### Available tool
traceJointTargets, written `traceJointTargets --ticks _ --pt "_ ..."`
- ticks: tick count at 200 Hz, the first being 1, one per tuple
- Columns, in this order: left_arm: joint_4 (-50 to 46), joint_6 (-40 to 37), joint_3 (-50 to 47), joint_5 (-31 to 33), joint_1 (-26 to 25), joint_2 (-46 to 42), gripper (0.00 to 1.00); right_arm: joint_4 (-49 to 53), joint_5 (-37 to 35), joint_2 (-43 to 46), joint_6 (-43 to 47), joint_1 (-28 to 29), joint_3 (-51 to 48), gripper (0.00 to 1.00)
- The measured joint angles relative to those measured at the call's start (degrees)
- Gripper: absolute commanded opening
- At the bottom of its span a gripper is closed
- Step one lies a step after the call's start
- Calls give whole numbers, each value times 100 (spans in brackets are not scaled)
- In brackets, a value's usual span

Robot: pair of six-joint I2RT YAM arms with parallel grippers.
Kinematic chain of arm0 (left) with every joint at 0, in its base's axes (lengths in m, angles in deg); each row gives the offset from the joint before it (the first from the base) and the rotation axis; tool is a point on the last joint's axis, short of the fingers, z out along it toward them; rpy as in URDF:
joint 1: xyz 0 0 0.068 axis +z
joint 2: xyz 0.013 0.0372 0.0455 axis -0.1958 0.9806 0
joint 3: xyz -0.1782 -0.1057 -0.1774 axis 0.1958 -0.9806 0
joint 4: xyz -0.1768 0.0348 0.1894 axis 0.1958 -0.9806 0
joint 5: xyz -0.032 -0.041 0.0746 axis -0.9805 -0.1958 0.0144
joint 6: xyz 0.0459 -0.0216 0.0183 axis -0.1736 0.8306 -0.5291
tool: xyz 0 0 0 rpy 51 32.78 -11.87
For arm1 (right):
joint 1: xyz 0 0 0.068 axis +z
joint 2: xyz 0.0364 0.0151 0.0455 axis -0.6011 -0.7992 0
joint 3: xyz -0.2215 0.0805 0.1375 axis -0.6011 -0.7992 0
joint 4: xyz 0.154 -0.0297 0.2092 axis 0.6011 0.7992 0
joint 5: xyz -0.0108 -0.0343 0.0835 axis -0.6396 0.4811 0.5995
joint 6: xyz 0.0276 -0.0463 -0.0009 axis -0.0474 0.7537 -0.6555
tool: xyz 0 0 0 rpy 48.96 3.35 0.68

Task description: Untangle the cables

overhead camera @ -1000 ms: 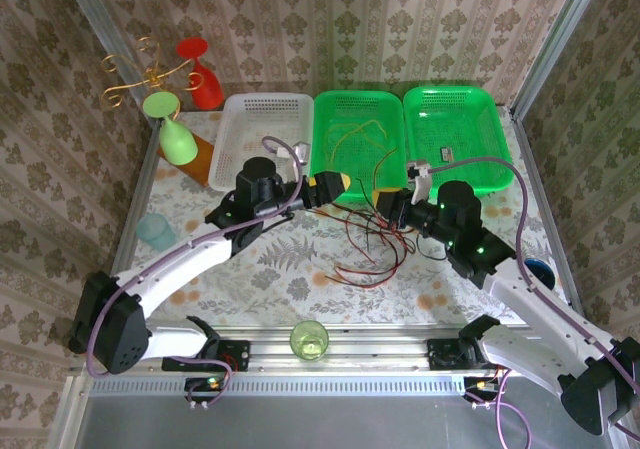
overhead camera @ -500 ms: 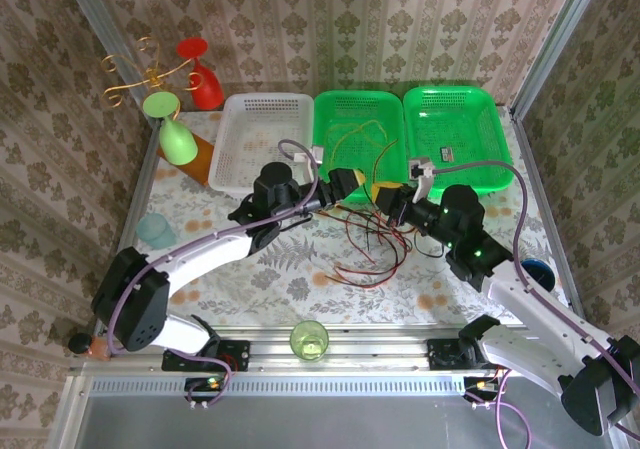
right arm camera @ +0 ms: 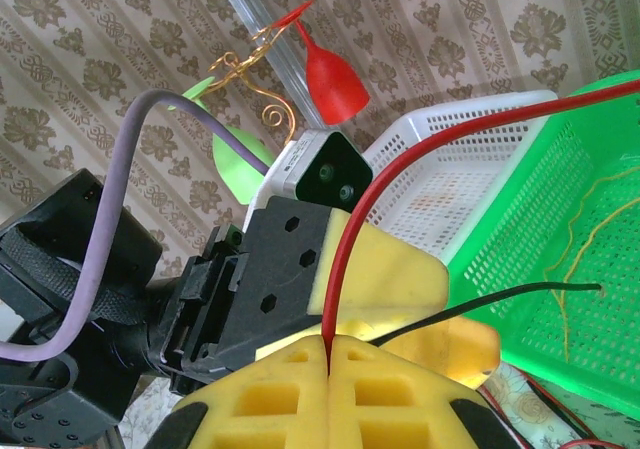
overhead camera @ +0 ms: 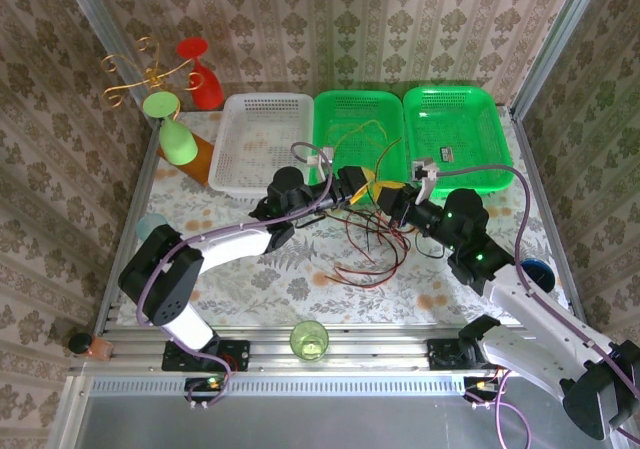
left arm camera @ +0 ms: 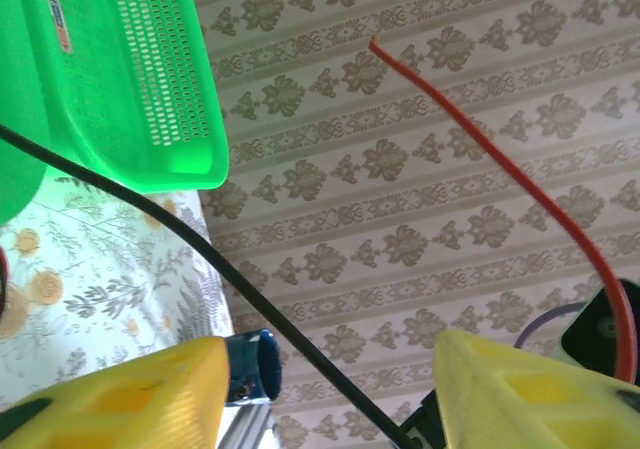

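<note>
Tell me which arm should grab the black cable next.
Left, most likely. The left fingers stand apart with the black cable running between them, so they need only close. The right fingers are shut on the red cable.

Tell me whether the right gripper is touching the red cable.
Touching. In the right wrist view the right gripper is shut, and the red cable runs straight down into the seam between its jaws, pinched there.

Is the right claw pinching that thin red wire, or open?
Shut: the right gripper has its yellow fingers pressed together on the thin red cable.
</note>
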Motion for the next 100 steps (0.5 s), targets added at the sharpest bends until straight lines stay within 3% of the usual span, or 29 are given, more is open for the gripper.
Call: traceJointTargets --ticks 27,45,70,100 --pt "116 50 37 -2 -7 0 21 2 -2 13 0 -4 -9 0" --pt "111 -28 103 20 -4 0 11 7 -4 66 0 -20 -28 0" --pt "9 -140 118 70 -4 -13 0 24 -7 175 0 -83 -31 0" --pt "-203 -273 118 109 7 -118 0 37 -31 306 2 -151 -31 0"
